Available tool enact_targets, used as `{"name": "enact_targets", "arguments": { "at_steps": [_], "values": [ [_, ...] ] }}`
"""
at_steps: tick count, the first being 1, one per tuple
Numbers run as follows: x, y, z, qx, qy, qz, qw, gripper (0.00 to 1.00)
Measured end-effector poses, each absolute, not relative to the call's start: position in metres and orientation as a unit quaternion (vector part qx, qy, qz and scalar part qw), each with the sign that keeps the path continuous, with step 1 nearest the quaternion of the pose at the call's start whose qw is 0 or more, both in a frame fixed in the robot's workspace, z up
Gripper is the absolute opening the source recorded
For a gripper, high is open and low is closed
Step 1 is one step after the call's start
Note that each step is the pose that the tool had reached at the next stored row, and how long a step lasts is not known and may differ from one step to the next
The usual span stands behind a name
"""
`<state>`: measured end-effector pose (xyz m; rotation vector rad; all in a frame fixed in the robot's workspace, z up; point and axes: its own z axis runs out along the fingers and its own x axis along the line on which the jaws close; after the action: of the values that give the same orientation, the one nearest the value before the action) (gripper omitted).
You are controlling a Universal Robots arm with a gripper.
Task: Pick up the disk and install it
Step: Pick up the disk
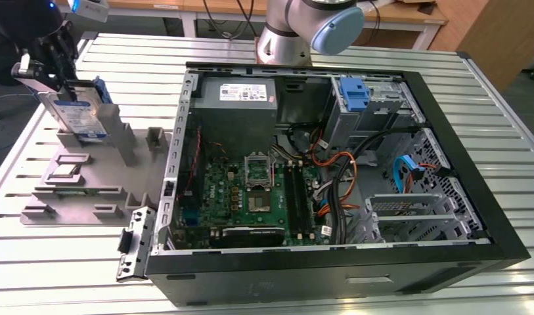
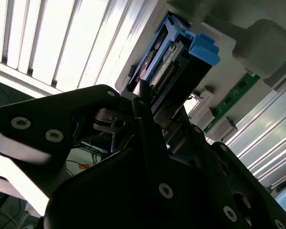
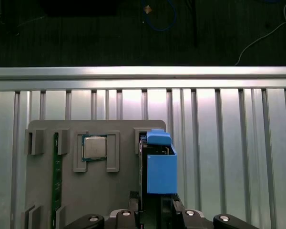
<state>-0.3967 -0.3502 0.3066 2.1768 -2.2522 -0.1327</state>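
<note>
The disk (image 1: 77,115) is a silver drive with a white-and-blue label in a blue carrier. It stands on edge at the exterior view's far left, at the tall upright of a grey holder block (image 1: 83,190). My gripper (image 1: 56,88) sits on its upper end, shut on it. In the first wrist view the disk's blue carrier edge (image 3: 161,171) runs between my fingers (image 3: 133,206), with my gripper (image 3: 155,206) around it. The second wrist view shows the disk's connector end and blue tab (image 2: 181,62) just past my gripper (image 2: 155,107).
An open computer case (image 1: 503,216) lies to the exterior view's right of the holder, with a motherboard (image 1: 249,190), cables and a blue bracket in the drive bay (image 1: 355,92). The arm's base (image 1: 302,29) stands behind it. The holder also carries a processor chip (image 3: 95,147) and a green memory stick (image 3: 56,181).
</note>
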Motion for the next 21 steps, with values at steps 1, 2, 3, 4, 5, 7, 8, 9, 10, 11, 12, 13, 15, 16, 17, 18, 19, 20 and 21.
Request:
{"name": "enact_targets", "arguments": {
  "at_steps": [1, 2, 3, 4, 5, 7, 8, 9, 10, 11, 12, 13, 15, 16, 17, 18, 19, 20, 21],
  "values": [
    [-0.397, -0.35, 0.308, 0.694, -0.718, -0.042, 0.003, 0.35],
    [-0.397, -0.35, 0.31, 0.694, -0.718, -0.042, 0.003, 0.35],
    [-0.397, -0.35, 0.312, 0.694, -0.718, -0.042, 0.003, 0.35],
    [-0.397, -0.35, 0.315, 0.694, -0.718, -0.042, 0.003, 0.35],
    [-0.397, -0.35, 0.317, 0.694, -0.718, -0.042, 0.003, 0.35],
    [-0.397, -0.35, 0.322, 0.694, -0.718, -0.042, 0.003, 0.35],
    [-0.397, -0.35, 0.325, 0.694, -0.718, -0.042, 0.003, 0.35],
    [-0.397, -0.35, 0.327, 0.694, -0.718, -0.042, 0.003, 0.35],
    [-0.397, -0.35, 0.329, 0.694, -0.718, -0.042, 0.003, 0.35],
    [-0.397, -0.35, 0.331, 0.694, -0.718, -0.042, 0.003, 0.35],
    [-0.397, -0.35, 0.332, 0.694, -0.718, -0.042, 0.003, 0.35],
    [-0.397, -0.35, 0.333, 0.694, -0.718, -0.042, 0.003, 0.35],
    [-0.397, -0.35, 0.333, 0.694, -0.718, -0.042, 0.003, 0.35],
    [-0.397, -0.35, 0.334, 0.694, -0.718, -0.042, 0.003, 0.35],
    [-0.397, -0.35, 0.334, 0.694, -0.718, -0.042, 0.003, 0.35],
    [-0.397, -0.35, 0.334, 0.694, -0.718, -0.042, 0.003, 0.35],
    [-0.397, -0.35, 0.334, 0.694, -0.718, -0.042, 0.003, 0.35],
    [-0.397, -0.35, 0.334, 0.694, -0.718, -0.042, 0.003, 0.35],
    [-0.397, -0.35, 0.334, 0.694, -0.718, -0.042, 0.003, 0.35]
  ]
}}
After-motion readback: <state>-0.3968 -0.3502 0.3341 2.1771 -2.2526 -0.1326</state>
